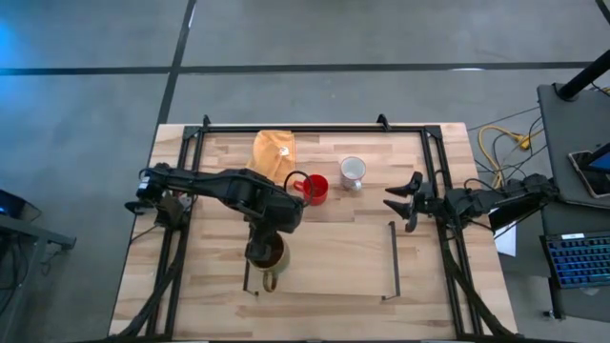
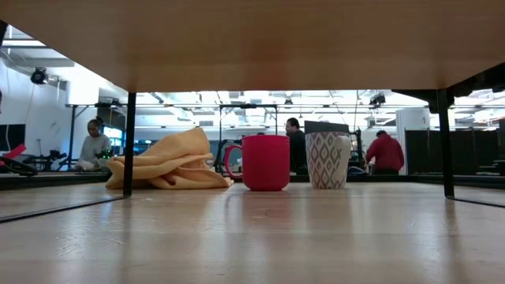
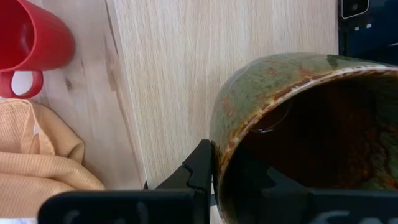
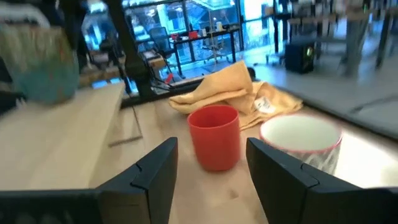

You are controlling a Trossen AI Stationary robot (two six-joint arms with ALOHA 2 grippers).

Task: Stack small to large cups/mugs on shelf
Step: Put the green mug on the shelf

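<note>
The olive-brown mug (image 1: 268, 255) is over the left end of the light-wood shelf (image 1: 334, 257), its handle (image 1: 271, 281) toward the near edge. My left gripper (image 1: 265, 242) is shut on it from above. The red mug (image 1: 315, 189) and the white mug with a grey pattern (image 1: 353, 171) stand upright on the table beyond the shelf, also seen as the red mug (image 2: 266, 162) and the white mug (image 2: 327, 159). My right gripper (image 1: 402, 200) waits open by the table's right side, level, facing both mugs (image 4: 214, 137). My left gripper holds the olive-brown mug by its rim (image 3: 219, 149), one finger (image 3: 200, 167) outside the wall and the other inside the dark hollow. The fingers come from above, pointing down. Whether the mug's base rests on the shelf or hangs just above it, I cannot tell.
A crumpled yellow cloth (image 1: 274, 152) lies on the table behind the red mug. The shelf stands raised on thin black legs (image 2: 129, 142), its black rails (image 1: 393, 257) at both short ends. A black frame borders the tabletop. People show in the room beyond.
</note>
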